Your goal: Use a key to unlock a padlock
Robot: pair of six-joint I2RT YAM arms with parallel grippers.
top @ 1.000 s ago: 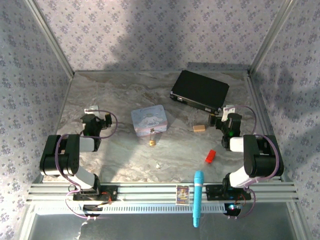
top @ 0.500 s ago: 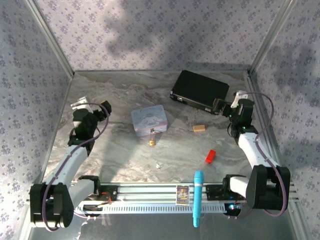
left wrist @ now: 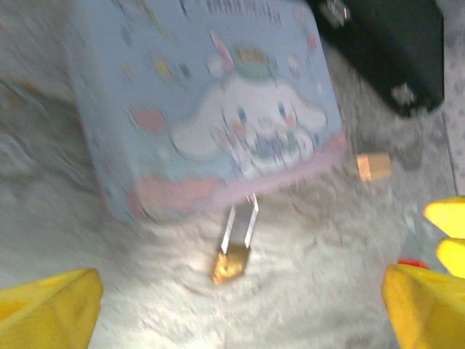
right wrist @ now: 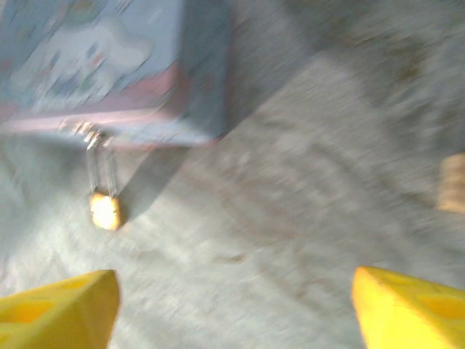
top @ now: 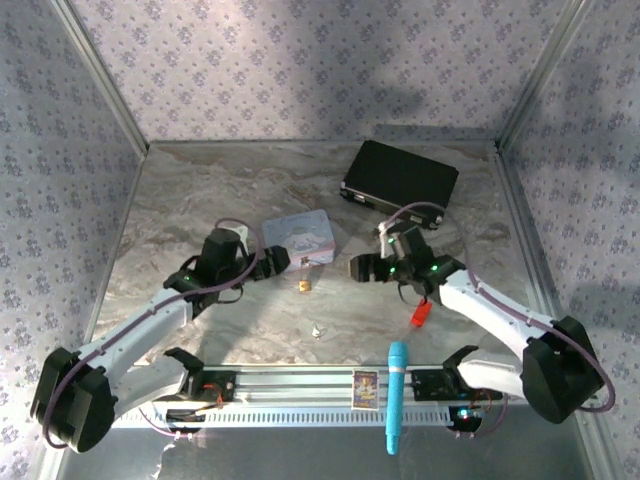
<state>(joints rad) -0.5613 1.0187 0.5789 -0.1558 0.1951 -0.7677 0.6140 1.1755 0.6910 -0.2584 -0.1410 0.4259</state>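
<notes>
At the pale blue tin [top: 297,238]: both grippers poised, nothing held.
Padlock [top: 304,285] lies on the bench [top: 200,200] just off the tin's near edge, shackle reaching up to the tin, brass body away from it. Key [top: 318,330] lies loose beyond the padlock, further from the tin. Left gripper [top: 277,262] hangs at the tin's near-left corner, fingers spread and empty. Right gripper [top: 357,268] hangs to the tin's right, also spread and empty. Judged step: the reach, no grasp yet. Next probably calls for one gripper to steady the padlock and the other to pinch the thin key off the bench.

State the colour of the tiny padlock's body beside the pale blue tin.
Brass-gold, on the tiny metal padlock; clearest in the left wrist view.
</notes>
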